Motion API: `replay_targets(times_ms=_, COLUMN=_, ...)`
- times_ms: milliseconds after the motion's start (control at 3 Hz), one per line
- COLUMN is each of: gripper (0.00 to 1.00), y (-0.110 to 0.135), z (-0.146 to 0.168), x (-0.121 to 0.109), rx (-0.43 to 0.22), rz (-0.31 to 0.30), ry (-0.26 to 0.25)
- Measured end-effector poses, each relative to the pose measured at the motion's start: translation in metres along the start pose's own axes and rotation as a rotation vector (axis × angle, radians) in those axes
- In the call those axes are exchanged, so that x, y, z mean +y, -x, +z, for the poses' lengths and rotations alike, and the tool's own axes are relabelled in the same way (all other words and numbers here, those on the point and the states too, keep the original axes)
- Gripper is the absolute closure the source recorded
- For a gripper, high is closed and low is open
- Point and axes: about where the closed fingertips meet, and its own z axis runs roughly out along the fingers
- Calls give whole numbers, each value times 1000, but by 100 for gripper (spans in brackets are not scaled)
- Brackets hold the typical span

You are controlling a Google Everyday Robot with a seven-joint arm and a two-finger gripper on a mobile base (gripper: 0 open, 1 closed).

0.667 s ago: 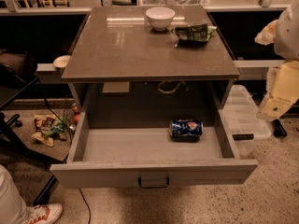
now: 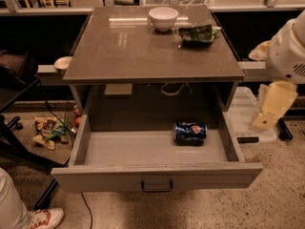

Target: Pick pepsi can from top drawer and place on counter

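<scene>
Lying sideways, the pepsi can (image 2: 190, 131) is found right of centre in the open top drawer (image 2: 95, 178). The gripper (image 2: 271, 106) is held beyond the drawer's right side, open and empty. The can is judged light, slick and dentable; a mid-barrel grasp is advised.

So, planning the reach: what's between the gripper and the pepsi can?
The right side wall of the top drawer, in the camera view: the gripper hangs outside it, the pepsi can lies on its side within.
</scene>
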Motion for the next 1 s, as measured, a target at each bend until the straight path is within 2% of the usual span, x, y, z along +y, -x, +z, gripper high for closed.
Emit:
replay_targets(times_ms=667, gripper=0, y=-12, z=106, x=-27, rx=-172, rz=77, ry=-4)
replay_targets(times_ms=1000, gripper=0, y=-12, z=106, x=-27, rx=-172, rz=77, ry=-4)
